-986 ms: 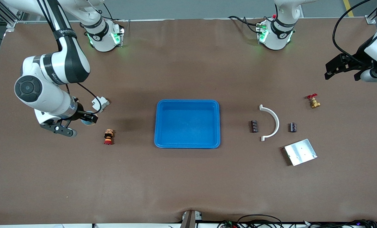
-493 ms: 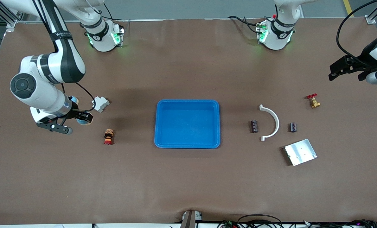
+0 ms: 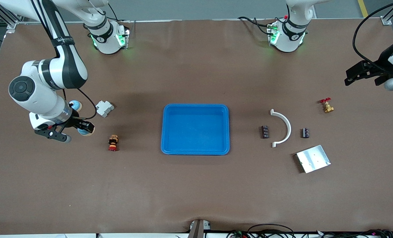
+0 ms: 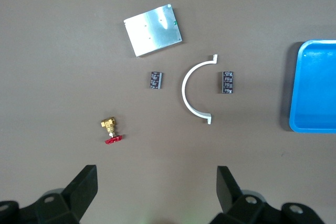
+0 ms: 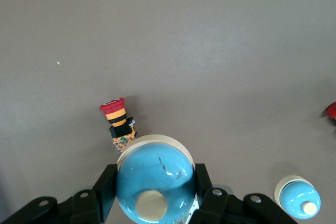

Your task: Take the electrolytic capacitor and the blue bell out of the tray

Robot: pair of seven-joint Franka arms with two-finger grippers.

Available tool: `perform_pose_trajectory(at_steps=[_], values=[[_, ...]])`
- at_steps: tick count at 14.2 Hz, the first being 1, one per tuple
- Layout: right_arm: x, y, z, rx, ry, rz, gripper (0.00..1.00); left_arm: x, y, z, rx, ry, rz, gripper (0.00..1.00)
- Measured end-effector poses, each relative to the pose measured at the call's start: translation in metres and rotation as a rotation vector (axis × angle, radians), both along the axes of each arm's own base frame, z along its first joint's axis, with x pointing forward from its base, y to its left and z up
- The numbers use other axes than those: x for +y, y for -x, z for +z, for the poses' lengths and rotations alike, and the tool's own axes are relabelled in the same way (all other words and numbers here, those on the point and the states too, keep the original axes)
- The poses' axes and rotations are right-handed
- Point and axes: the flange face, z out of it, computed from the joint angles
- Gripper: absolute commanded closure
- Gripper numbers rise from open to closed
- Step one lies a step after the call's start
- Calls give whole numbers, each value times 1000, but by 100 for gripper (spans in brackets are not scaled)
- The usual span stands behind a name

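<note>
My right gripper (image 3: pixel 81 128) is shut on a blue bell (image 3: pixel 84 131) with a cream rim and holds it above the table near the right arm's end; its fingers (image 5: pixel 106 182) clamp the dome (image 5: pixel 155 177) on both sides. A second, smaller-looking blue bell (image 3: pixel 75 105) sits on the table beside it and also shows in the right wrist view (image 5: pixel 299 199). Two black capacitors (image 3: pixel 265 132) (image 3: pixel 305 133) lie on either side of a white arc (image 3: pixel 284 127); they also show in the left wrist view (image 4: pixel 156 80) (image 4: pixel 227 82). My left gripper (image 3: pixel 361 76) is open and empty, high over the left arm's end; its own view shows it too (image 4: pixel 157 184).
A blue tray (image 3: pixel 195 150) sits mid-table. A red push button (image 3: pixel 113 142) and a white plastic part (image 3: pixel 104 108) lie near the held bell. A brass valve (image 3: pixel 327 105) and a metal plate (image 3: pixel 313 158) lie near the capacitors.
My right gripper has carried the bell toward the right arm's end of the table, uncovering the second bell. My left gripper has drifted toward the left arm's table end.
</note>
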Motion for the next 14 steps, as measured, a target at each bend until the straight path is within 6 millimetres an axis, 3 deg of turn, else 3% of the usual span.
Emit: perform_pose_trajectory(at_steps=[6,10,14], values=[[-12,11,-23,-9,-3,0,100,-1,0,-1,3,2,15,0],[-22,10,-27,-16,-4,-3,100,5,0,-2,5,3,27,0],[-26,6,-49,-20,-8,-7,100,-3,0,-2,5,3,12,0]])
